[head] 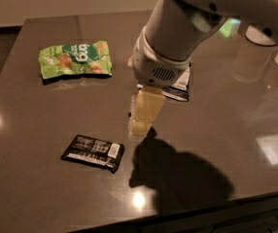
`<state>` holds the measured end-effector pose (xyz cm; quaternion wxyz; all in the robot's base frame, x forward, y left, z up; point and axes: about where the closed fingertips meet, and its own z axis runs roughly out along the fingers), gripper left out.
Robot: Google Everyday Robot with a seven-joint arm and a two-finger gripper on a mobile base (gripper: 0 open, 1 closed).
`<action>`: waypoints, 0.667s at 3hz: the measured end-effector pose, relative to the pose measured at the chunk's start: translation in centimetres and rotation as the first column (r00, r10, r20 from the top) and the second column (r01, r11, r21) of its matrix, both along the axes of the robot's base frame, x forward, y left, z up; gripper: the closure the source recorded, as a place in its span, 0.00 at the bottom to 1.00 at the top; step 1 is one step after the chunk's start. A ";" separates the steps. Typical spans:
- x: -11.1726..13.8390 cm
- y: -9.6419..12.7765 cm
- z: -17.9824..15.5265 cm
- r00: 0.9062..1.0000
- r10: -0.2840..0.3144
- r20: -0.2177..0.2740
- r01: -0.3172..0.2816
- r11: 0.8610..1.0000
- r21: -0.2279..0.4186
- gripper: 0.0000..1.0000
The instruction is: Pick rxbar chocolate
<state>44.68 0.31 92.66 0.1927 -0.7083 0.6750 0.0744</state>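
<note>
So the job was only just begun. The rxbar chocolate [93, 152], a small flat black bar with white print, lay flat on the dark table [32, 198], near the front edge and a bit to the left. Nothing was touching it.

The gripper [141, 114] hung over the table, up and to the right of the bar. It was near the bar but not on it, and there was bare table between them. It pointed down and leaned a little toward the bar. From this side it looked like one pale yellow shape, so I could not tell if it was spread or pressed together. It was not holding the bar.

The big white arm [173, 42] reached in from the top right and hid part of the blue and white bag [180, 87] behind it. The green bag [76, 58] lay far back on the left, well apart from the bar.

I think most of the work was left. The gripper had to get over the bar, come down, close on it and lift it up. The bar was thin and flat, so it looked tricky to grab.
</note>
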 end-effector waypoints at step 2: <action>-2.5 3.9 -4.2 0.995 0.052 -0.081 -0.054 0.998 -0.026 0.00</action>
